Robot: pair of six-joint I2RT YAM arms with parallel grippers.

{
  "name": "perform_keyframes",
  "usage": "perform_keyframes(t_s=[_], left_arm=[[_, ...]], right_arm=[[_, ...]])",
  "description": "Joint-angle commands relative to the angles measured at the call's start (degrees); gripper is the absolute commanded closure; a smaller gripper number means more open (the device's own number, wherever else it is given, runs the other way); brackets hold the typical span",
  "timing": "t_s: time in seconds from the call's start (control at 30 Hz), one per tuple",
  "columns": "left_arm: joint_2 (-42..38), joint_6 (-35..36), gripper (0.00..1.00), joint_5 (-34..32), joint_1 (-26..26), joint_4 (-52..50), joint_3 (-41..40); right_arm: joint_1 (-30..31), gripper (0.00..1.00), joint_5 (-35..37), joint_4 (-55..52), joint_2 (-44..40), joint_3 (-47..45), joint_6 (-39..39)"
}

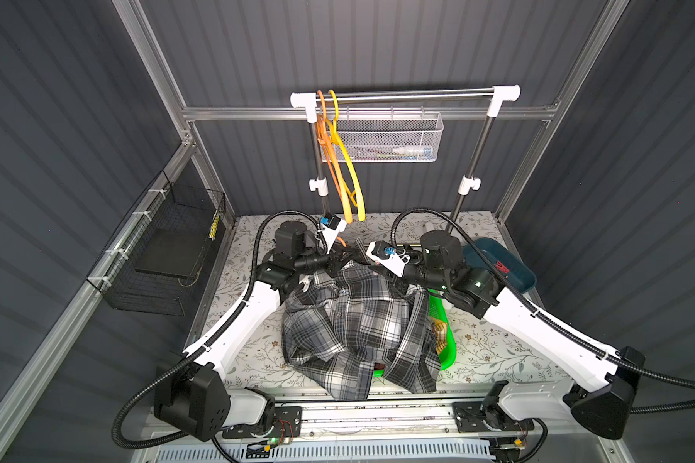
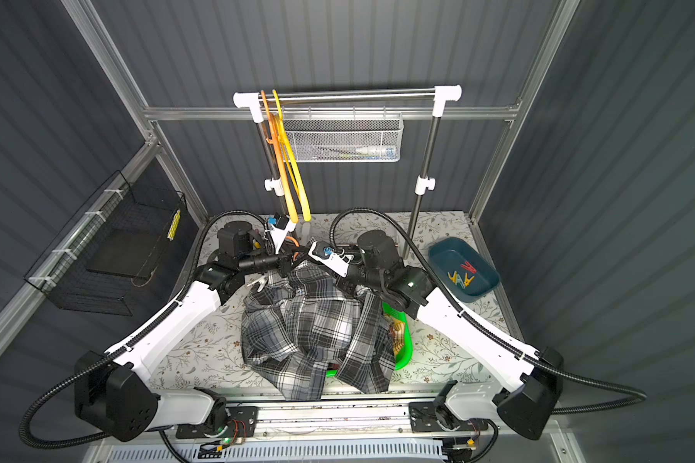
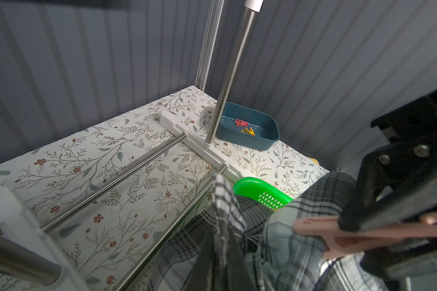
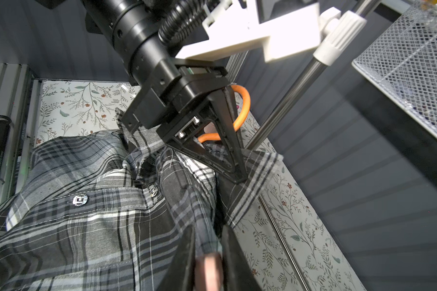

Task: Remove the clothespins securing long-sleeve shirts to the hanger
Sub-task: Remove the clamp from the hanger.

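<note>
Pinching a salmon-pink plastic clothespin (image 4: 208,269) on the grey-black-white plaid shirt (image 4: 99,226), raised over the bench (image 4: 68,105), the right tool (image 4: 208,235) may tug fabric off the orange plastic hanger (image 4: 245,105) if the spring holds; the left tool (image 4: 236,176), pressed together on the shirt's fabric (image 3: 318,226), could slip.

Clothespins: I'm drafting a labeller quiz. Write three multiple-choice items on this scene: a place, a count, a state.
1. The red and yellow clothespins lie in: A green basket; B teal tray; C mesh basket.
2. Hangers on the rail: A one; B two; C four.
3. The left tool is: A open; B shut on a yellow clothespin; C shut on plaid fabric.
Key: 1 B, they show inside it in a top view. 2 B, one orange, one yellow. 3 C, the left wrist view shows the fabric pinched.
</note>
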Motion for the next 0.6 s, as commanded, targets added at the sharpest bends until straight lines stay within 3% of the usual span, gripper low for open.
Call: perform_keyframes(t_s=[0.0, 0.27, 0.57], left_arm=[[0.1, 0.1, 1.0, 0.9, 0.6, 0.8, 2.0], [0.2, 0.1, 1.0, 0.6, 0.6, 0.9, 1.5], [0.5, 0.1, 1.0, 0.5, 0.7, 1.0, 1.5]], right_arm=[[0.3, 1.0, 2.8, -1.5, 0.3, 2.4, 1.3], [-2.7, 1.0, 3.6, -2.4, -5.3, 4.8, 8.6], [-20.9, 1.0, 1.9, -1.1, -12.2, -4.4, 29.2]])
